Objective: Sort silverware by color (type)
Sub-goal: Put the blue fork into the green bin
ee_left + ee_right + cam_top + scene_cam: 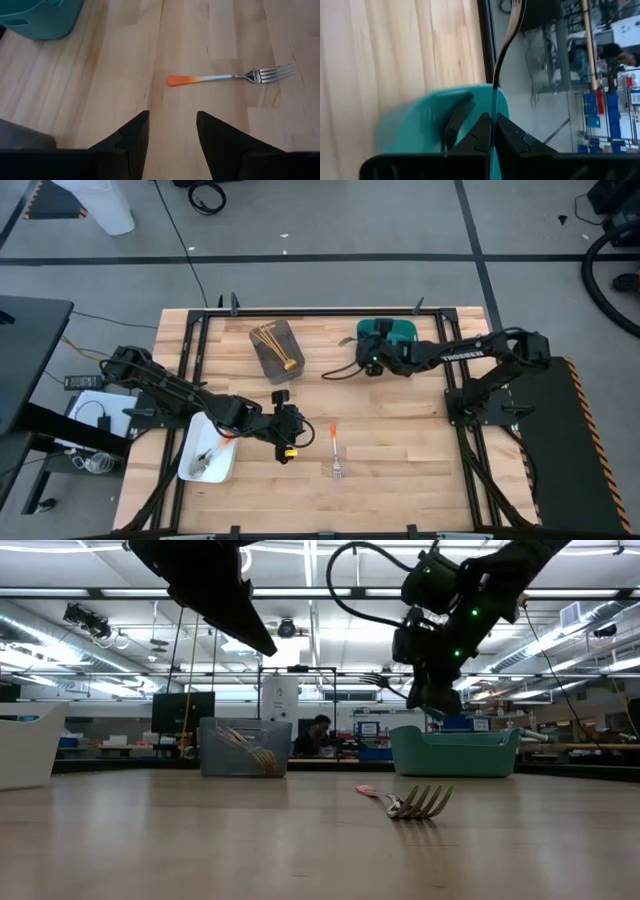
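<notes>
An orange-handled fork (335, 450) lies flat on the wood, alone near the table's middle (230, 77) (420, 802). My left gripper (291, 435) (172, 130) hovers open just to its left, next to the white tray (208, 450) that holds orange-handled silverware (204, 460). My right gripper (367, 361) (493, 131) is up over the near left corner of the teal tray (388, 334) (435, 125), shut on a slim blue-handled fork (496, 85). Gold forks (274, 343) lie in the grey tray (277, 352). My right gripper pinches the blue-handled fork by its blue handle (494, 107) between the two fingertips (481, 131). The fingers point down over the teal tray. The fork runs straight out past the fingertips, its darker neck and head (515, 12) beyond them, lifted clear of the table.
Grey tray (245, 747) and teal tray (455, 750) stand near the far edge, white tray (30, 745) at the left near side. A black frame rims the table (300, 311). Bare wood lies around the orange fork and to its right. A person sits in the room behind (320, 732).
</notes>
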Robot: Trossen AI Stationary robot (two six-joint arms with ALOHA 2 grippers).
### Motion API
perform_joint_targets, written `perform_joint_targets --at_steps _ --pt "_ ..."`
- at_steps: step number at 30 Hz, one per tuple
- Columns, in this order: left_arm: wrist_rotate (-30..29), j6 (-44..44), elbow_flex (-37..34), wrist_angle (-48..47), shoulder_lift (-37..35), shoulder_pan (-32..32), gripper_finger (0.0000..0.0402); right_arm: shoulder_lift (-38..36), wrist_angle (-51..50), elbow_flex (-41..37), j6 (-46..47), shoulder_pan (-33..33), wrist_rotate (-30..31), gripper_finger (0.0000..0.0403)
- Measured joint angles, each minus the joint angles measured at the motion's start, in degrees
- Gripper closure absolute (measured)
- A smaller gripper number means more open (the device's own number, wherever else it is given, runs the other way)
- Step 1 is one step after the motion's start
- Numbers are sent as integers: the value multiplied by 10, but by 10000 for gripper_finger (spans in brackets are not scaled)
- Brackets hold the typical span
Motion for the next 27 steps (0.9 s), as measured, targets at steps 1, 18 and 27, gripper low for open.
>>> perform_joint_targets --at_steps 1,18,27 --pt "0 0 0 0 0 0 228 0 -19 9 1 -4 0 386" --pt "0 11 0 -7 0 0 228 0 -202 44 6 -100 -104 386" --pt "0 18 0 -5 0 6 228 0 -310 80 62 -147 -156 386"
